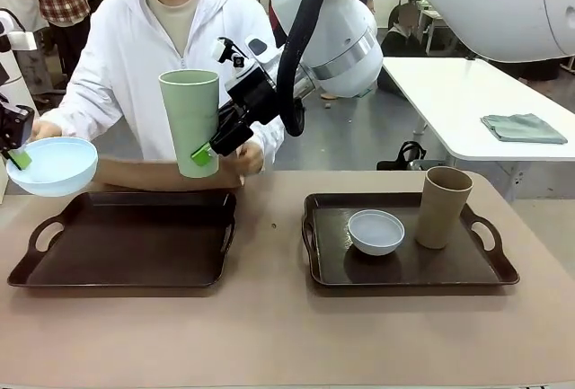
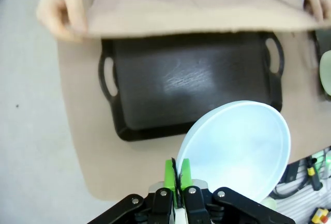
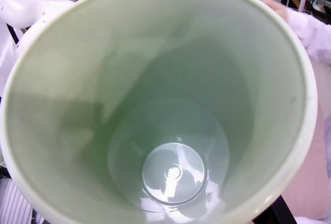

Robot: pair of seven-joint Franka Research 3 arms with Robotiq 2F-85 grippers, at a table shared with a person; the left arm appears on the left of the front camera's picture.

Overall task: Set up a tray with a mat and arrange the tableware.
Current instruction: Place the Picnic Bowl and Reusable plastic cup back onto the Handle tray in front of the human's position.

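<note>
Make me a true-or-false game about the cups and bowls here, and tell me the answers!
1. The left gripper pinches the rim of the pale blue bowl. True.
2. The pale green cup stands on a tray. False: the right gripper holds it up in the air.
3. The tan-brown cup stands upright on the right-hand tray. True.
4. The white-grey bowl sits inside the tan-brown cup. False: it sits beside that cup on the same tray.
5. The pale green cup is full of water. False: the right wrist view shows it empty inside.
</note>
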